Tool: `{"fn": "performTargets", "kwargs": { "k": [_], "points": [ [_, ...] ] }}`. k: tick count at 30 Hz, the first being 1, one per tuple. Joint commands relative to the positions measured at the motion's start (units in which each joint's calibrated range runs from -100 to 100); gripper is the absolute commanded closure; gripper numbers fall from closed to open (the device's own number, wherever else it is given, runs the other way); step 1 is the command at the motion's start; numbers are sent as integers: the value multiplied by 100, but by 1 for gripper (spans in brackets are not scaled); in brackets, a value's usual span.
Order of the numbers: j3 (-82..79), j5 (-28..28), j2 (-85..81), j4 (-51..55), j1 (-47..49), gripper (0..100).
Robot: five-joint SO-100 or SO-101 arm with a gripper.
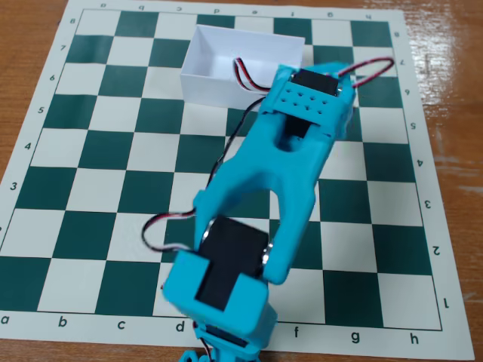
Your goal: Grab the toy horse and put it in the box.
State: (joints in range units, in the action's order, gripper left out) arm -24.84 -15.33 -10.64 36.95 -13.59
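The turquoise plastic robot arm [279, 173] reached up the green-and-white chessboard mat [90, 188] on the wooden tabletop [30, 45], its wrist beside the near right corner of the white, thin-walled, open-top rectangular box [226, 84]. The jaws lay hidden beneath the wrist — released or clenched, I could not tell. The toy horse was nowhere visible — perhaps under the arm. The box's visible interior looked empty.

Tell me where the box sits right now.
In the fixed view, the box sits on the chessboard near its far edge, centre, with the turquoise arm overlapping its right corner.
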Motion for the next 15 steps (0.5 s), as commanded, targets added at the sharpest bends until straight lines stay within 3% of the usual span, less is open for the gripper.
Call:
{"fn": "performTargets", "kwargs": {
  "k": [1, 15],
  "points": [
    [586, -96, -211, -714, 352, 100],
    [3982, -91, 3701, -714, 1402, 100]
  ]
}}
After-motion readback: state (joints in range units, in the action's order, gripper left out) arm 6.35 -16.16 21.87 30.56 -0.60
